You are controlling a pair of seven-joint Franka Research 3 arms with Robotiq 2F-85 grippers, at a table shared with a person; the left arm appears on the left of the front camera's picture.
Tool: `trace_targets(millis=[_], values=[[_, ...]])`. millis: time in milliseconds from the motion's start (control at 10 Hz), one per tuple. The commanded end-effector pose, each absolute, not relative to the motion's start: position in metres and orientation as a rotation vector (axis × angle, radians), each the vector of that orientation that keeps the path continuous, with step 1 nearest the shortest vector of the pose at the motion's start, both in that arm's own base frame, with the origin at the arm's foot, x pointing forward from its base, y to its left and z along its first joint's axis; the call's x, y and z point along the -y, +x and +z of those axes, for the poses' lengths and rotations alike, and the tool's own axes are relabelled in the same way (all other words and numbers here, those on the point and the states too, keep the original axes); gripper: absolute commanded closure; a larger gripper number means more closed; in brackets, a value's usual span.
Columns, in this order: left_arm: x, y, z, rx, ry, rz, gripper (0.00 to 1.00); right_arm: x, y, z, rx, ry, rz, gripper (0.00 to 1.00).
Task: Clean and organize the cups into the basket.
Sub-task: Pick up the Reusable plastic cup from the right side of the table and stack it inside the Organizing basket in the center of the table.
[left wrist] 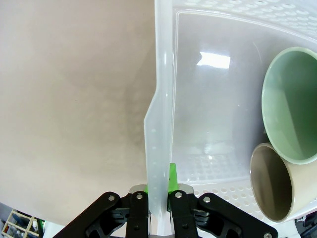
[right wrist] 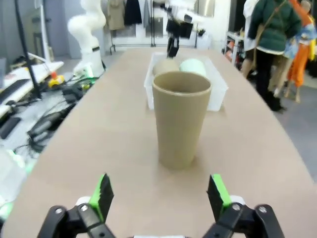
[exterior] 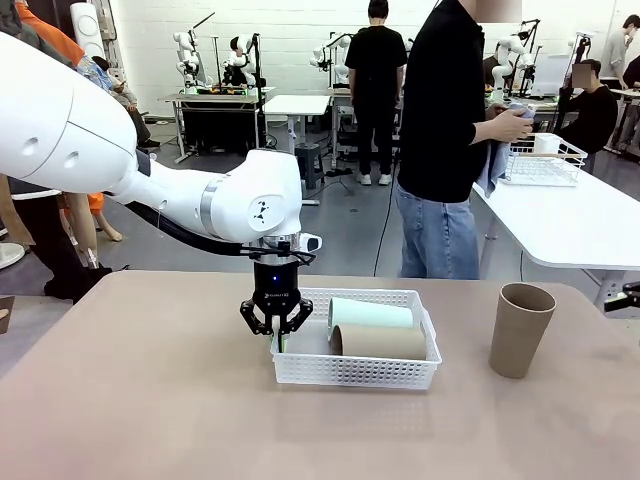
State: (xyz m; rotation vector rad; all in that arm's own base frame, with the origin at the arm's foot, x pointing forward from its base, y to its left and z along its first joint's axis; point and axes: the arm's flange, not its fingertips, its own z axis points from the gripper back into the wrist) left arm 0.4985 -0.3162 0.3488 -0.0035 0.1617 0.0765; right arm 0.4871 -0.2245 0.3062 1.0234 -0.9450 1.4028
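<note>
Left hand point(exterior: 279, 335), front view: clenched on the short left wall of the basket point(exterior: 355, 380), one finger inside and one outside. Judged to be a grip for steadying or shifting the basket, not for lifting a cup.
Basket: on the table point(exterior: 150, 410), near the middle.
Mint-green cup point(exterior: 370, 313): on its side in the basket, along the far wall.
Lying tan cup point(exterior: 378, 342): on its side, touching the mint-green cup on the near side. Both lay flat, probably because the basket is too shallow to hold them upright.
Standing tan cup point(exterior: 520, 330): upright on the table, mouth up, well apart from the basket on the robot's right. Judged the one item not yet stowed.
Person: at the far side by another table, holding a cloth.

Left wrist view: both fingers pressed against the thin white wall point(left wrist: 163, 99), a green pad point(left wrist: 172, 178) showing on the inner side. Open mouths of the two lying cups faced this hand, with bare basket floor between.

Right hand point(right wrist: 161, 196), right wrist view: released, pads spread wide and holding nothing, low over the table. Standing tan cup point(right wrist: 181, 119) stood straight ahead, centred between the pads but apart from them. Judged lined up for a side grasp. Basket stood beyond the cup.
</note>
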Motion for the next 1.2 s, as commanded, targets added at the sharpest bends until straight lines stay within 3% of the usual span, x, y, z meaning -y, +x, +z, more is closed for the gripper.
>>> trace_targets(millis=[0, 200, 400, 500, 900, 1100], values=[[0.313, 0.498, 0.349, -0.167, 0.0, 0.062, 1.0, 0.211, 0.49, 0.284, 0.903, 0.984, 1.409, 0.0], [0.313, 0.498, 0.349, -0.167, 0.0, 0.062, 1.0, 0.206, 0.499, 0.262, 0.857, 1.013, 1.381, 0.0], [0.313, 0.498, 0.349, -0.167, 0.0, 0.062, 1.0, 0.193, 0.504, 0.265, 0.997, 0.914, 1.224, 0.0], [0.313, 0.498, 0.349, -0.167, 0.0, 0.062, 1.0, 0.206, 0.498, 0.258, 0.881, 1.004, 1.382, 0.0], [0.313, 0.498, 0.349, -0.167, 0.0, 0.062, 1.0, 0.205, 0.5, 0.256, 0.894, 0.991, 1.354, 0.0], [0.313, 0.498, 0.349, -0.167, 0.0, 0.062, 1.0, 0.164, 0.506, 0.252, 0.851, 0.954, 1.426, 0.0]])
